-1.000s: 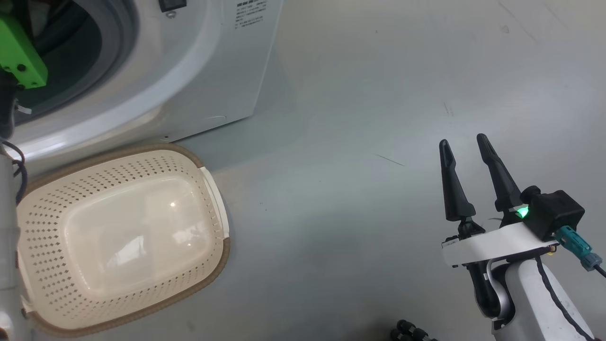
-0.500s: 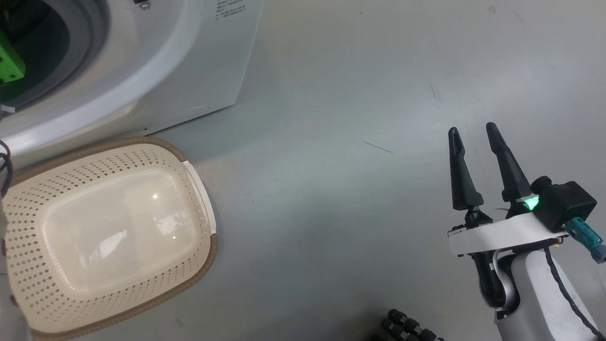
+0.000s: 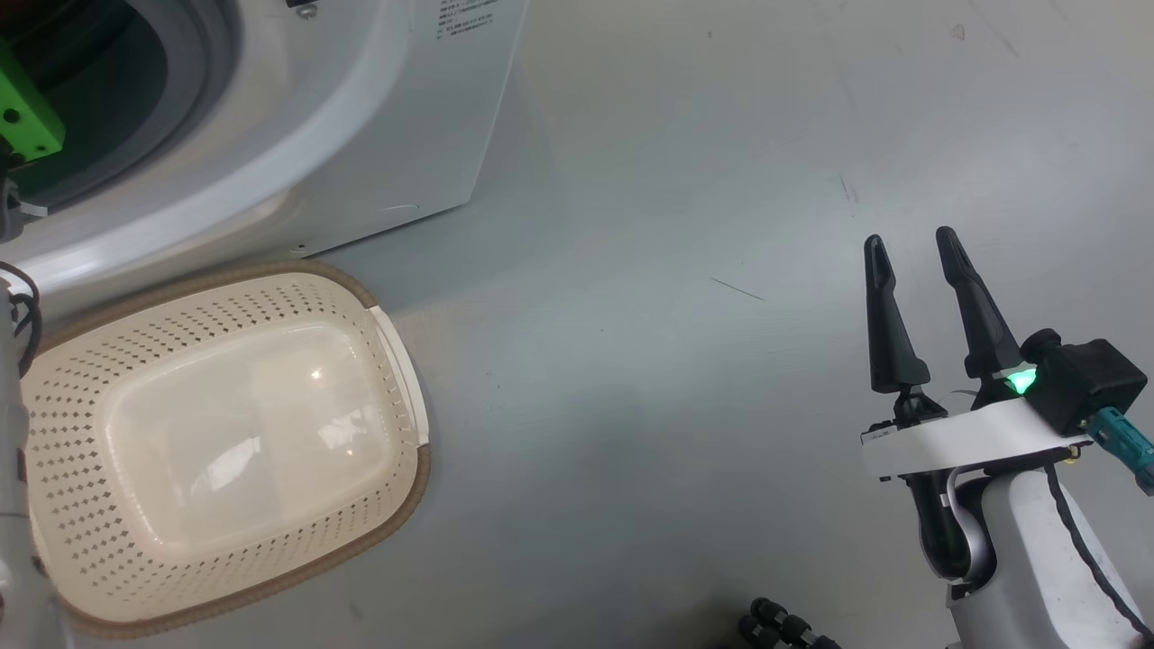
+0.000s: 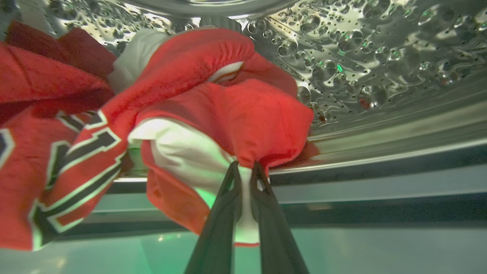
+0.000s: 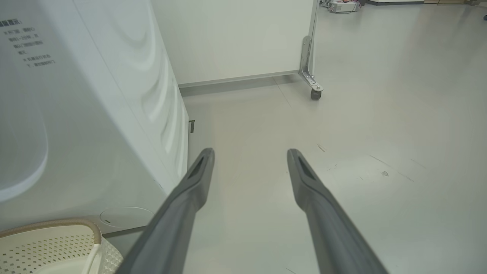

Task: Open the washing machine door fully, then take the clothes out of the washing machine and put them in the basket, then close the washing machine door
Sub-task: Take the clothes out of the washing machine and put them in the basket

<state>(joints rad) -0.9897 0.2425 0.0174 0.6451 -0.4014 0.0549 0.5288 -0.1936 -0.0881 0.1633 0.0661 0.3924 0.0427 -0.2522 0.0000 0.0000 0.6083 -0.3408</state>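
The head camera has shifted slightly, and the left gripper has moved down and closed. Now the left gripper (image 4: 243, 167) is pinched shut on a fold of the clothes (image 4: 228, 110) at the front lip of the washing machine (image 4: 380, 57) drum. Soft, light cloth like this likely pulls out best by a bunched fold. Well apart from the empty basket (image 3: 81, 379), the right gripper (image 3: 910, 237) stands wide open and empty.

I count one white washing machine (image 3: 361, 135) with one steel drum (image 4: 380, 57), one cream basket (image 3: 180, 311), two grippers, the left gripper (image 4: 245, 167) and the right gripper (image 3: 909, 237), one castor wheel (image 5: 315, 94), and maybe two red jerseys (image 4: 236, 114), though they are too bunched to be sure.
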